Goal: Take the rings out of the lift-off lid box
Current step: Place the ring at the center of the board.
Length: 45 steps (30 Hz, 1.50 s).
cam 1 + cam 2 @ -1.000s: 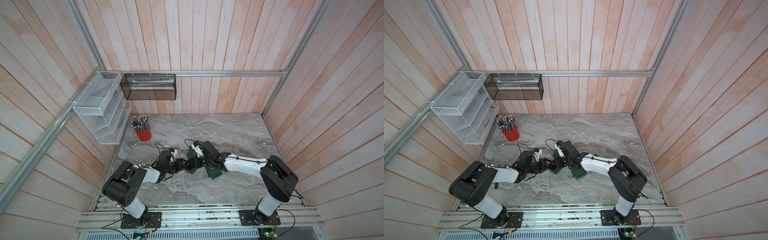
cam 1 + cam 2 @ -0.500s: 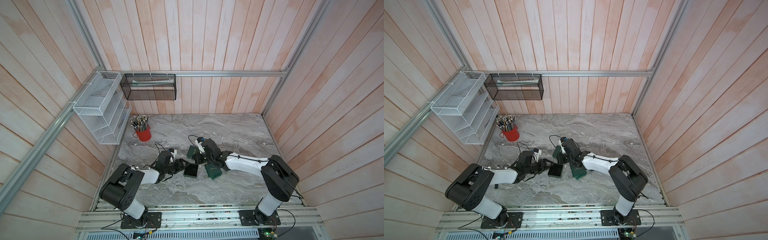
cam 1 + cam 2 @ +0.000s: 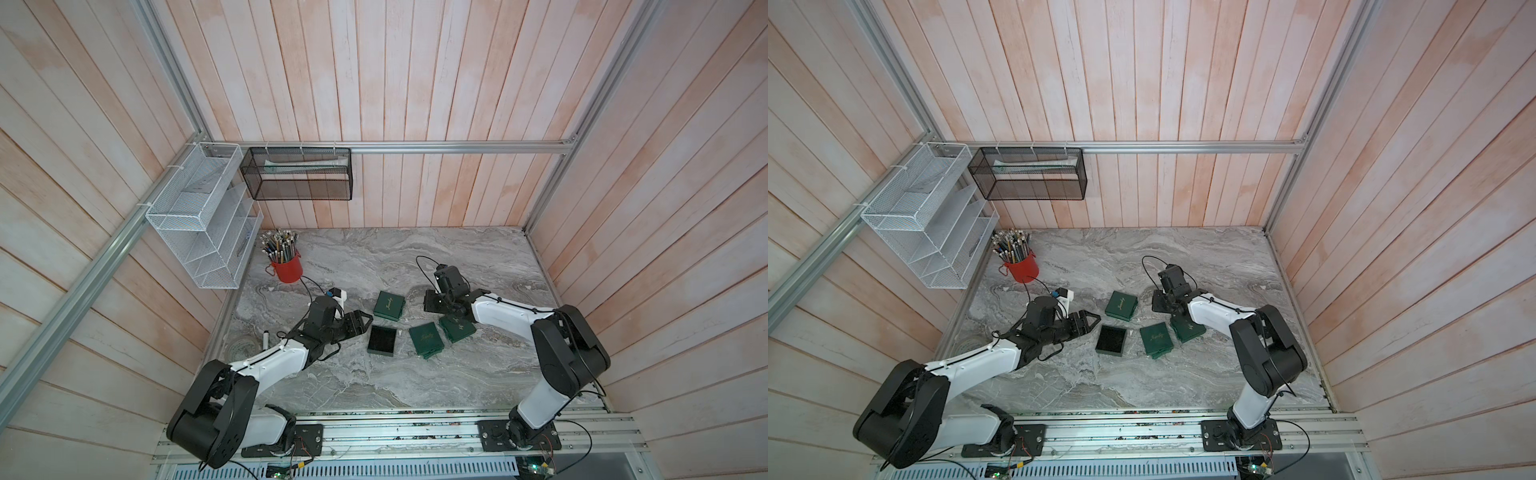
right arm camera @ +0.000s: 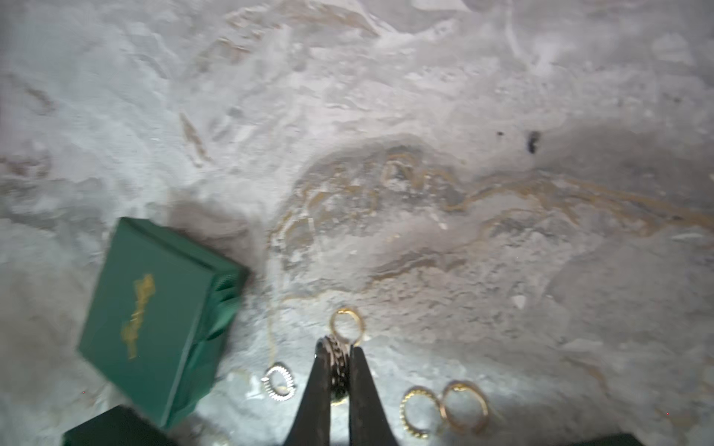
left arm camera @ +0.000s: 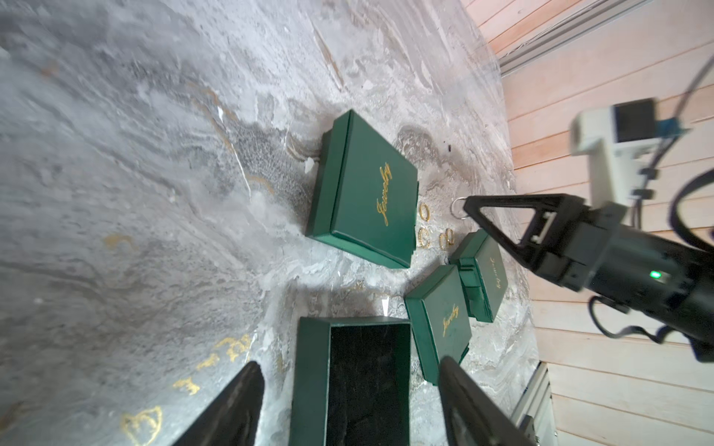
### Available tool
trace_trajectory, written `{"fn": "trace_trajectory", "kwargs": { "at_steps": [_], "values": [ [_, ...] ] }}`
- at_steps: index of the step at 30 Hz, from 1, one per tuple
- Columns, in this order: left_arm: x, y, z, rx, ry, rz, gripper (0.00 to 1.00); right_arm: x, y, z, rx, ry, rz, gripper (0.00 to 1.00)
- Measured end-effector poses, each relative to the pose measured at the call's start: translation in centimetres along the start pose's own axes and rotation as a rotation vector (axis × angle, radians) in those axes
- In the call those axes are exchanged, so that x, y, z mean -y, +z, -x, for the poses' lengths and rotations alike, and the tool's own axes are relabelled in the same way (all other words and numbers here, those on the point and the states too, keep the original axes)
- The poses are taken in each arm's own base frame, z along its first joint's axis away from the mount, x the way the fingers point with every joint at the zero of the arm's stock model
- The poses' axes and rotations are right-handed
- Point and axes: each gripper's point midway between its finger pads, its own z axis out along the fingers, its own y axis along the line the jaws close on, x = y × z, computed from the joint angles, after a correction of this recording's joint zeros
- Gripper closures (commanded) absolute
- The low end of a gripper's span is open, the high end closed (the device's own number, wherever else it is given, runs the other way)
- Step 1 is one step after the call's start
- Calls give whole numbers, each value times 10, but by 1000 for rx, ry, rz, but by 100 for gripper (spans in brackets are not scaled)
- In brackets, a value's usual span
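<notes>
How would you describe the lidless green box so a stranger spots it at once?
On the grey marble tabletop lie several small square dark green cardboard boxes. The lidless box sits beside the open left gripper; it alone shows a black lining, not gold lettering.

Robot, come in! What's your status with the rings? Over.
Left gripper open, by the open box. Right gripper shut on a ring. Other rings loose on the table; box looks empty. Nothing in the way.

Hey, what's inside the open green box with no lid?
Only black lining shows inside the open box; no ring is visible. The left wrist view cuts off its near end, and in both top views a tiny ring would be too small to see.
</notes>
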Motion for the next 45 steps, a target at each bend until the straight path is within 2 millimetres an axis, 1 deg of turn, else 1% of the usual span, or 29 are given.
{"fn": "trace_trajectory", "kwargs": {
  "at_steps": [3, 6, 7, 8, 10, 13, 15, 16, 18, 20, 22, 25, 28, 30, 32, 35, 41, 45],
  "values": [
    [0, -5, 4, 21, 13, 16, 22, 15, 8, -7, -43, 10, -50, 100],
    [-2, -8, 5, 29, 19, 30, 21, 22, 11, -10, -62, 18, -74, 100],
    [-3, -8, 5, 29, 18, 33, 21, 23, 11, -9, -62, 18, -78, 98],
    [-3, -8, 4, 27, 17, 36, 21, 24, 10, -8, -62, 16, -80, 94],
    [-4, -8, 3, 24, 16, 38, 21, 25, 10, -7, -64, 13, -84, 82],
    [-4, -8, 3, 24, 16, 39, 21, 27, 10, -8, -71, 2, -92, 60],
    [-4, -7, 3, 22, 15, 40, 21, 28, 9, -10, -77, -5, -99, 42],
    [-5, -7, 3, 21, 15, 40, 21, 28, 9, -10, -77, -6, -100, 38],
    [-6, -6, 2, 17, 16, 44, 20, 29, 6, -9, -74, -14, -102, 34],
    [-7, -4, 1, 10, 19, 47, 18, 27, -2, -8, -60, -20, -97, 29],
    [-6, -3, 2, 9, 26, 45, 17, 22, -13, -7, -42, -35, -85, 27],
    [-5, -2, 5, 11, 36, 43, 11, 2, -29, -14, -29, -78, -41, 23],
    [-6, -2, 9, 18, 44, 34, 0, -20, -36, -31, -58, -124, 0, 20],
    [-6, -2, 11, 21, 42, 27, 0, -29, -36, -47, -98, -151, 10, 19],
    [-6, -1, 12, 25, 43, 23, 0, -35, -34, -62, -136, -164, 8, 18],
    [-6, -1, 12, 24, 43, 18, 0, -34, -30, -83, -192, -177, -27, 16],
    [-4, 0, 13, 28, 47, 5, 0, -36, -28, -89, -190, -205, -111, 14],
    [-7, 0, 7, 16, 43, 4, 0, -32, -29, -92, -184, -209, -159, 13]
  ]
}}
